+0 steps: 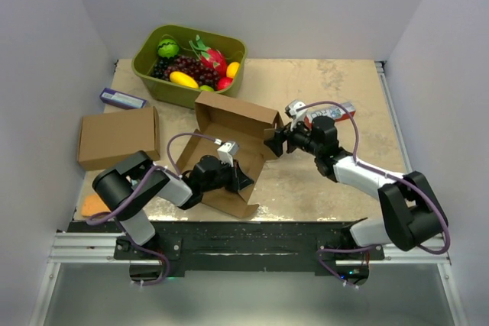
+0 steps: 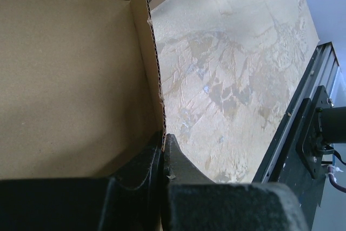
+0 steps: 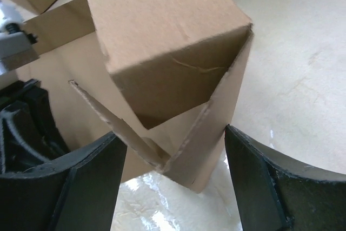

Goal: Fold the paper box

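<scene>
Left gripper (image 2: pixel 163 145) pinches the paper box (image 1: pixel 229 124) — right gripper (image 3: pixel 173 136) (spread) straddles its corner.

We're looking into a robotics lab test cell, no doubt about it. Plain white walls (image 1: pixel 46 51) box in the desk (image 1: pixel 328 82) on three sides. The left arm (image 1: pixel 126 181) and the right arm (image 1: pixel 367 177) are bolted to a black mounting bar (image 1: pixel 252 236) along the desk's near edge, with an aluminium rail (image 1: pixel 84 248) under it and a purple cable (image 1: pixel 179 143) looping free. The props say staged trial (nobody's kitchen, this). There's a green tub (image 1: pixel 170 94) of glossy fruit at the far left corner, the paper box (image 1: pixel 229 124) mid-desk, and a second cardboard box (image 1: pixel 118 137) at the left edge.
</scene>
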`<state>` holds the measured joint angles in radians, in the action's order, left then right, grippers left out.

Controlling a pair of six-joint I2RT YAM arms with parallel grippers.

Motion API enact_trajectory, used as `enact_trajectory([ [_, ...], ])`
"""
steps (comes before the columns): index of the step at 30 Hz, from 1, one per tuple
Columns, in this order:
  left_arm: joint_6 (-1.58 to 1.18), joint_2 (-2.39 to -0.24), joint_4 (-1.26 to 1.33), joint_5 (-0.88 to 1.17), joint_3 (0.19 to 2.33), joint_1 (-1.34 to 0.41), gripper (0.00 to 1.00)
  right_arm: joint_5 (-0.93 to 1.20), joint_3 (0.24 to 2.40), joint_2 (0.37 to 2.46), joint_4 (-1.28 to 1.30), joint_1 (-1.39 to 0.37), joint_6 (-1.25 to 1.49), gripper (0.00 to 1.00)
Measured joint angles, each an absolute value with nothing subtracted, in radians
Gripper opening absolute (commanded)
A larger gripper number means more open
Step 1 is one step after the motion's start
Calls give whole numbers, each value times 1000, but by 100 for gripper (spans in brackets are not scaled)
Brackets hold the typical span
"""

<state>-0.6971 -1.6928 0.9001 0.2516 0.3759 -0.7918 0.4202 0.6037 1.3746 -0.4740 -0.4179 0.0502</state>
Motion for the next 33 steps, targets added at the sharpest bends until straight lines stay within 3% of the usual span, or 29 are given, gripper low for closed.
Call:
enact_trajectory([
  [7,-698,-1701,903,253,382,-792,0,321,610,1438,-546,-448,59,73],
  [13,-698,-1705,905,252,385,-792,0,250,610,1485,-620,-465,81,57],
  [20,-698,-1718,912,250,397,-786,0,183,626,1527,-669,-486,97,48],
  [33,-699,-1740,913,246,426,-793,0,-51,678,1565,-650,-552,160,42],
])
